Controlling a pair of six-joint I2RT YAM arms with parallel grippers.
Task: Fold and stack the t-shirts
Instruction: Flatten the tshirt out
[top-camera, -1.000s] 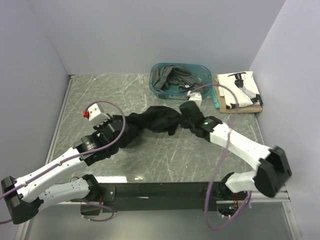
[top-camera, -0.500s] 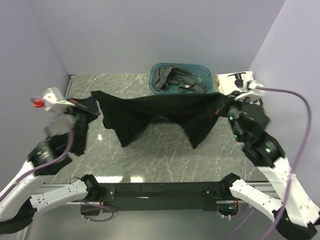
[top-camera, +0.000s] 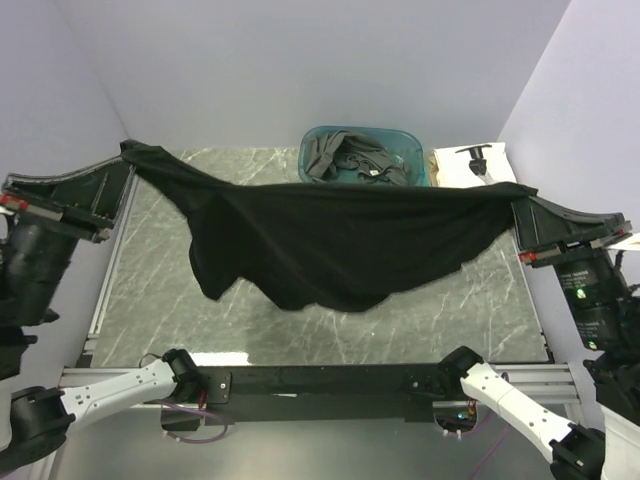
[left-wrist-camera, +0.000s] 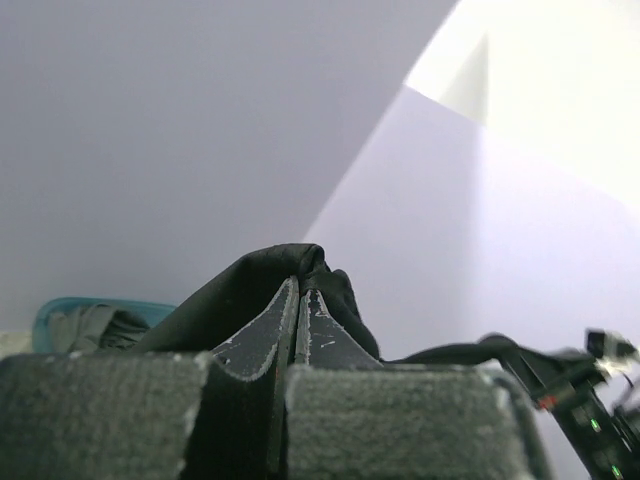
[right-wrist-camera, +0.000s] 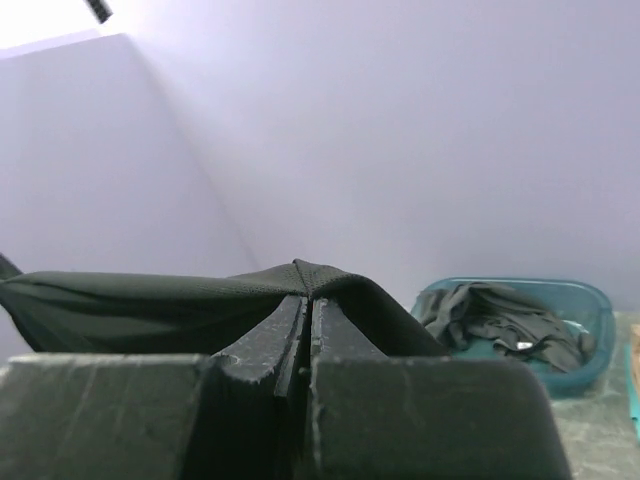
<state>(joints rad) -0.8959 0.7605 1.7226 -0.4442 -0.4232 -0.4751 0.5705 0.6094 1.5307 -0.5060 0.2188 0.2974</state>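
Observation:
A plain black t-shirt hangs stretched in the air across the table, sagging in the middle. My left gripper is raised at the far left and shut on one end of it. My right gripper is raised at the right, shut on the other end. A folded white t-shirt with black print lies on a tan one at the back right. Dark grey t-shirts lie crumpled in the teal tub.
The teal tub stands at the back centre of the marble table. Grey walls close in the left, back and right. A black rail runs along the near edge between the arm bases.
Both arms have lifted and spread apart, pulling the black t-shirt from a bunched heap on the table into a wide taut span in the air.

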